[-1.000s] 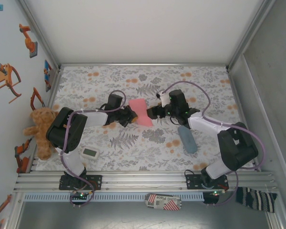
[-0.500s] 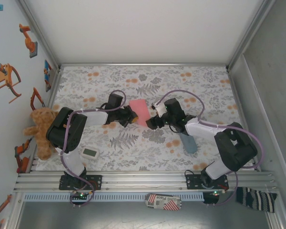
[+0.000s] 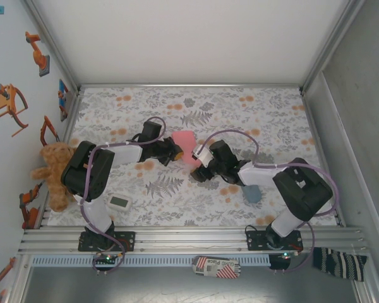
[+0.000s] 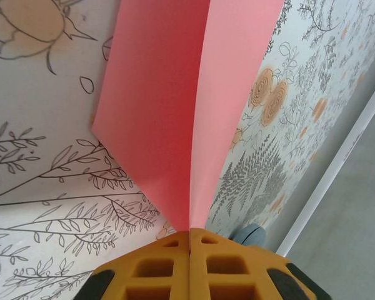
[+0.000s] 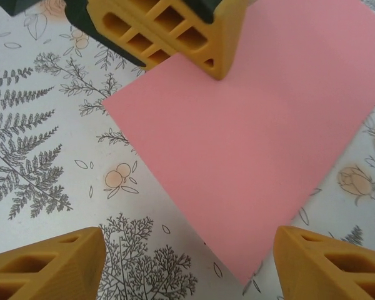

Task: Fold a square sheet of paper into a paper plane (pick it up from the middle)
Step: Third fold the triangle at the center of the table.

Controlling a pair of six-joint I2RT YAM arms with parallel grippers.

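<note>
Nearest the arm bases, the grey-blue pouch (image 3: 251, 192) lay on the bench (image 3: 265, 120), off to the right and apart from the action, so no worry there.

A bit further in, the right gripper (image 5: 190, 265) had its jaws apart, one finger on each side of the lower corner of the square sheet of paper (image 5: 250, 144). As far as I could tell it wasn't touching the paper.

Just beyond it, the left gripper (image 4: 189, 234) was clamped tight on the sheet's edge. The paper bent into a V along a line running out from the pinch. From above, the sheet sat mid-bench between the two grippers, seemingly lifted off the surface.

My read was that the step in hand was the right gripper taking a second hold on that free corner. To do it well I'd have:

- got the corner properly between the fingers before closing, taking a modest bite rather than the very tip
- kept the left clamp firm
- not pulled until the right jaws were fully shut
- after that, used gentle tension only, since paper this thin would probably flop or tear
- lined the edges up before pressing any crease
</note>
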